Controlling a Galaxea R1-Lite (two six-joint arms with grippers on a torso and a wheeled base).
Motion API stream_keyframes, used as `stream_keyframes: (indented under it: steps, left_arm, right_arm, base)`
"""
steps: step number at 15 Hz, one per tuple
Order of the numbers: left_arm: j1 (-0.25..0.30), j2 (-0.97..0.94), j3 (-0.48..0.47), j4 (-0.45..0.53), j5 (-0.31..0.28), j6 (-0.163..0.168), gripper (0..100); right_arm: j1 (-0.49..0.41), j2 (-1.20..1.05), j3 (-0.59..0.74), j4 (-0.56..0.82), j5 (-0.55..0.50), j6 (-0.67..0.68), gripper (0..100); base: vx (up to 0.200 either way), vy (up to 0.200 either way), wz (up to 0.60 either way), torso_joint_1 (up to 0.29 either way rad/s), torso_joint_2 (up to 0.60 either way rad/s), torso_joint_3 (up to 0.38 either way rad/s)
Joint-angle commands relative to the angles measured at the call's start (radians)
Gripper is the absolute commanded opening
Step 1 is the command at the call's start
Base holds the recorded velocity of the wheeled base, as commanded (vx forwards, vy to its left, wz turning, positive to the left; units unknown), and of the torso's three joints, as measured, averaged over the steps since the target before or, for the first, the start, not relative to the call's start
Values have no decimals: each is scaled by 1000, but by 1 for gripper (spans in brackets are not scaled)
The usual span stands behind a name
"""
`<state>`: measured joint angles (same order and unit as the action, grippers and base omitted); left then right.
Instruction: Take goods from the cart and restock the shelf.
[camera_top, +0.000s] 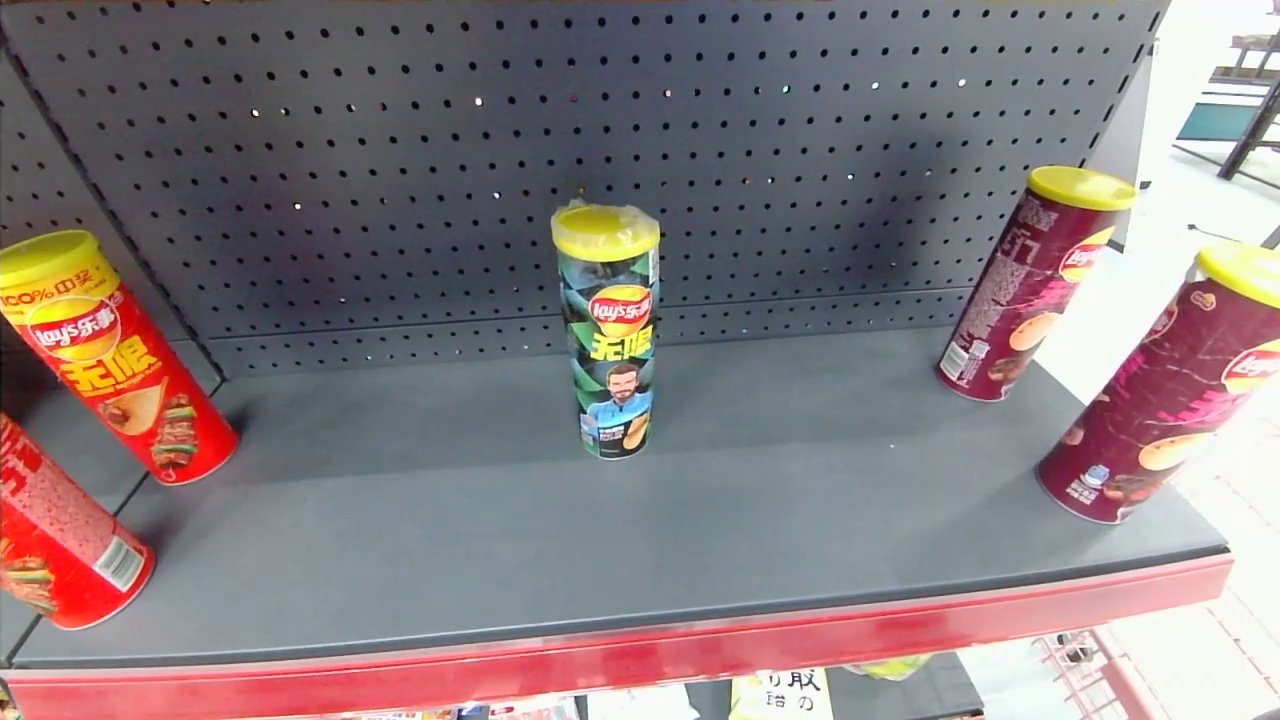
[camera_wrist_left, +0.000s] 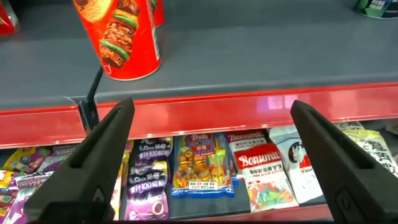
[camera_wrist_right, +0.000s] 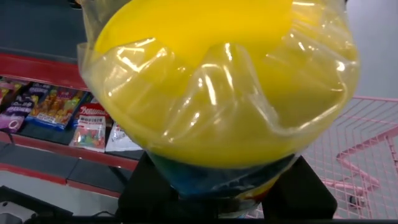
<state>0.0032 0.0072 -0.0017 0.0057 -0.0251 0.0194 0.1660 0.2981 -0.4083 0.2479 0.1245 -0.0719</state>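
Observation:
A green chips can (camera_top: 607, 330) with a yellow lid stands upright mid-shelf on the grey shelf board (camera_top: 600, 540). Two red cans (camera_top: 115, 355) (camera_top: 55, 540) stand at the left end and two purple cans (camera_top: 1035, 280) (camera_top: 1165, 390) at the right end. My left gripper (camera_wrist_left: 211, 109) is open and holds nothing; it hangs below the shelf's red front edge (camera_wrist_left: 249, 102), under a red can (camera_wrist_left: 124, 37). My right gripper (camera_wrist_right: 224, 196) is shut on a chips can (camera_wrist_right: 217, 81) whose yellow lid is wrapped in clear plastic. That can sits away from the shelf, near the pink cart (camera_wrist_right: 367, 162).
A perforated grey back panel (camera_top: 600, 130) closes the shelf behind. Bare board lies on both sides of the green can. The lower shelf holds several snack bags (camera_wrist_left: 205, 165), also seen at the side of the held can (camera_wrist_right: 56, 109).

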Motion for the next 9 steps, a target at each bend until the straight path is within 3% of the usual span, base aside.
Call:
stream_keyframes:
  steps: [1,2,3,4,5,6,7,8,9]
  left_arm:
    - [-5,7,-3,-1,-62,16,100]
    - [-6,7,-1,-10,-91,47,100]
    - [-6,7,0,-13,-95,50,100]
    - [-12,54,-95,-33,-127,14,100]
    - [-31,290,-310,-41,-136,-108,100]
    - [-37,381,-414,-43,-157,-156,100]
    - [-72,494,-512,-43,-231,-137,100]
    - [-103,662,-578,-55,-329,-78,100]
    - [-106,817,-610,-104,-355,-44,100]
  right_arm:
    - [3,-5,0,-1,17,0,0]
    - [4,-7,-1,1,34,0,0]
    - [4,-5,-4,1,41,0,0]
    - [4,1,-12,-1,49,0,0]
    - [4,4,-17,-1,55,0,0]
    - [4,7,-17,-1,58,0,0]
    - [4,6,-17,-1,67,0,0]
    - [4,16,-24,-1,78,0,0]
    - [4,19,-27,-1,83,0,0]
  base:
    - [0,0,0,0,0,0]
    - [0,0,0,0,0,0]
    - [0,0,0,0,0,0]
    - [0,0,0,0,0,0]
    - [0,0,0,0,0,0]
    - [0,0,0,0,0,0]
    - [0,0,0,0,0,0]
    - [0,0,0,0,0,0]
    - [0,0,0,0,0,0]
